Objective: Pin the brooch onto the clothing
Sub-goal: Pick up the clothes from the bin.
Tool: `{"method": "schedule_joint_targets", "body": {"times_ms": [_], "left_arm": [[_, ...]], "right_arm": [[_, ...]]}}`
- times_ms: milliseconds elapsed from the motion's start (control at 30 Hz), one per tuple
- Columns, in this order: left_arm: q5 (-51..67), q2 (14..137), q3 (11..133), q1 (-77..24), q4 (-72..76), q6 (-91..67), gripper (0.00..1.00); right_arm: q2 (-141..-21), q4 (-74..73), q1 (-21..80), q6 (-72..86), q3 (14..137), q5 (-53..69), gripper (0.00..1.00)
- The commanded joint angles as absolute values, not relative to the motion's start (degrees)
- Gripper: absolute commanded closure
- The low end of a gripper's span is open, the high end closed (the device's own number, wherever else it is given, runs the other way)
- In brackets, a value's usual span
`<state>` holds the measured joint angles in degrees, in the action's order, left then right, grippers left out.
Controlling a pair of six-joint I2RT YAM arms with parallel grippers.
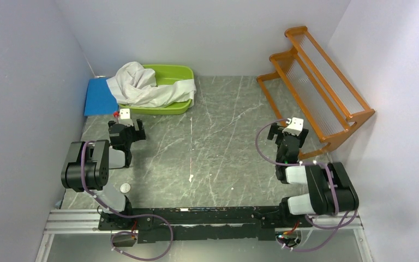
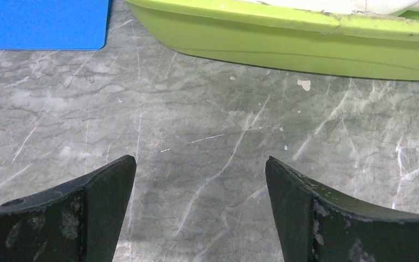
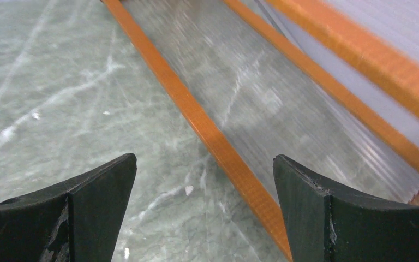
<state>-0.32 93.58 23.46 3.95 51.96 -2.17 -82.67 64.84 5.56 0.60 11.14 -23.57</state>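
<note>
The clothing [image 1: 142,86] is a white shirt, crumpled in a green bin [image 1: 170,108] at the back left, with one part draped over the bin's right rim. The left wrist view catches only a strip of it [image 2: 393,5] above the bin's wall [image 2: 305,46]. I cannot make out the brooch for certain; the tiny red item [image 1: 114,114] by the bin's front left corner is part of my left gripper. My left gripper [image 1: 125,125] hovers just in front of the bin, open [image 2: 201,159] with bare table between its fingers. My right gripper [image 1: 288,131] is open [image 3: 205,157] over the table by the rack.
An orange wooden rack [image 1: 319,82] stands at the back right; its lower rail [image 3: 196,114] runs between my right fingers in the wrist view. A blue mat [image 1: 99,97] lies left of the bin. A small white speck [image 1: 190,178] lies mid-table. Walls enclose three sides.
</note>
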Motion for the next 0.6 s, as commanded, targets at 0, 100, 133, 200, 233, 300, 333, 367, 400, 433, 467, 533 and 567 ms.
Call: {"method": "schedule_joint_targets", "body": {"times_ms": [0, 100, 133, 200, 233, 300, 333, 367, 400, 433, 467, 533, 567], "left_arm": [[-3.2, 92.4, 23.5, 4.3, 53.1, -2.7, 0.06], [-5.9, 83.7, 29.1, 4.3, 32.1, -6.2, 0.06], [-8.0, 81.1, 32.4, 4.2, 24.8, -9.0, 0.06], [-10.6, 78.3, 37.8, 4.2, 10.7, -13.9, 0.06], [-9.8, 77.2, 39.5, 4.2, 6.6, -14.5, 0.06], [-7.3, 74.7, 41.9, 4.2, -0.4, -15.7, 0.06], [-6.9, 72.6, 42.8, 4.3, -4.0, -17.3, 0.06], [-7.4, 71.0, 43.7, 4.2, -8.0, -19.9, 0.06], [-8.2, 69.3, 44.5, 4.2, -11.8, -22.9, 0.06], [-9.1, 67.5, 45.2, 4.3, -15.3, -25.3, 0.06], [-10.0, 65.9, 45.8, 4.3, -18.4, -28.3, 0.06], [-11.7, 62.8, 46.7, 4.3, -23.8, -33.2, 0.06], [-12.3, 61.6, 47.1, 4.3, -26.3, -35.8, 0.06]], "right_arm": [[-69.5, 50.4, 7.2, -3.0, 15.6, -17.5, 0.00], [-63.2, 31.0, 7.3, 1.6, 23.8, -14.8, 0.00], [-62.1, 26.5, 7.3, 2.4, 26.1, -12.9, 0.00], [-60.7, 19.0, 7.3, 4.0, 30.1, -8.9, 0.00], [-60.2, 16.1, 7.3, 5.0, 31.3, -7.7, 0.00], [-59.4, 11.3, 7.3, 6.2, 33.0, -5.2, 0.00], [-59.1, 9.2, 7.3, 6.6, 33.7, -4.1, 0.00], [-58.8, 7.1, 7.3, 6.8, 34.4, -3.4, 0.00], [-58.5, 5.3, 7.3, 6.9, 35.0, -3.0, 0.00], [-58.2, 3.0, 7.3, 7.4, 35.6, -3.2, 0.00], [-58.1, 0.6, 7.3, 8.1, 36.3, -3.6, 0.00], [-57.9, -2.1, 7.2, 10.8, 36.9, -5.3, 0.00], [-58.0, -4.0, 7.2, 12.4, 37.4, -6.0, 0.00]]}}
